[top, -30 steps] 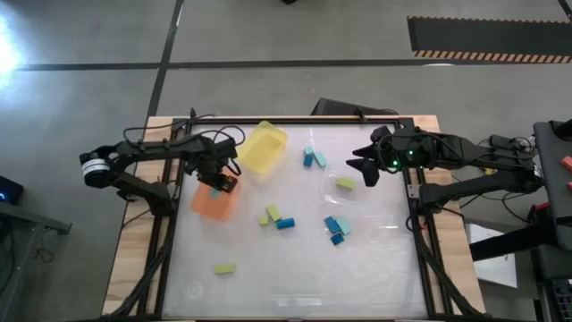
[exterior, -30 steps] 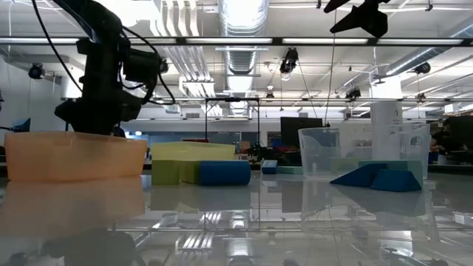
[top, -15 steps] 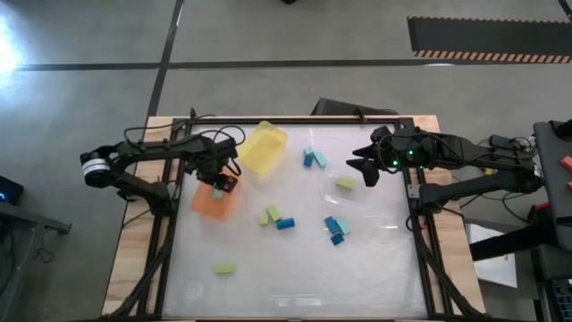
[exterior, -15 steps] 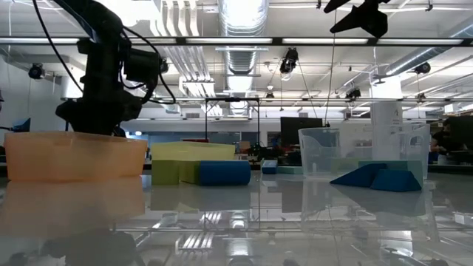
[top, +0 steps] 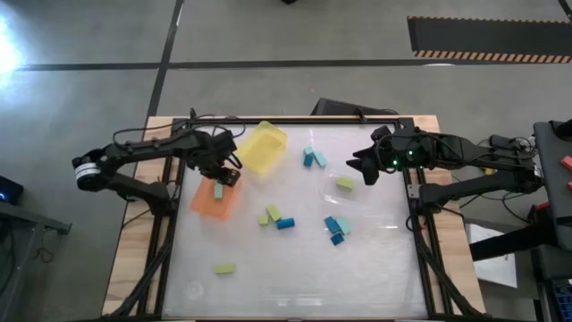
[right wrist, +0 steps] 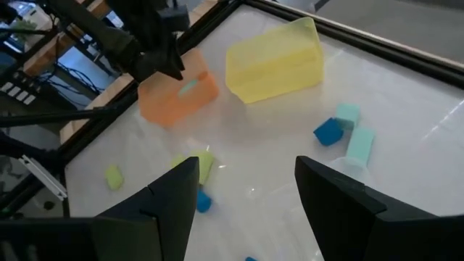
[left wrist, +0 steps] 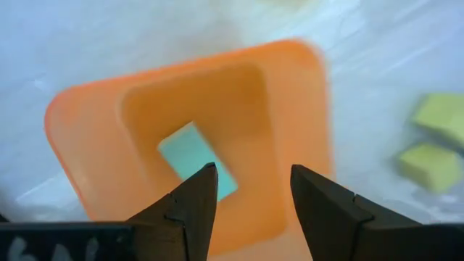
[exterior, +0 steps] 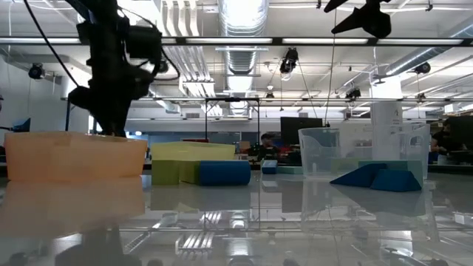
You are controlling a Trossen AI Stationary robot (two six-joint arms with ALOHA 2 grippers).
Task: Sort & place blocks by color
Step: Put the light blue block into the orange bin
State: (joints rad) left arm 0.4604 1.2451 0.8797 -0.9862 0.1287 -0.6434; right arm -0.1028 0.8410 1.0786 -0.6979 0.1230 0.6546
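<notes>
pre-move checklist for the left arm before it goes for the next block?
1. Left gripper open with nothing between the fingers: ok.
2. Light teal block lying inside the orange bin: ok.
3. Orange bin upright on the table: ok.
4. Left gripper lifted clear of the bin rim: cannot tell.
5. Loose blocks left to pick, e.g. yellow-green block: ok.
6. Right gripper open, waiting at the right side of the table: ok.

bin under left gripper (top: 214, 199): on the table's left side, one block (top: 218, 190) inside it
second bin (top: 263, 148): just behind and right of the first
dish (top: 344, 190): right of centre, a block (top: 345, 183) in it
other blocks (top: 278, 217): scattered mid-table
</notes>
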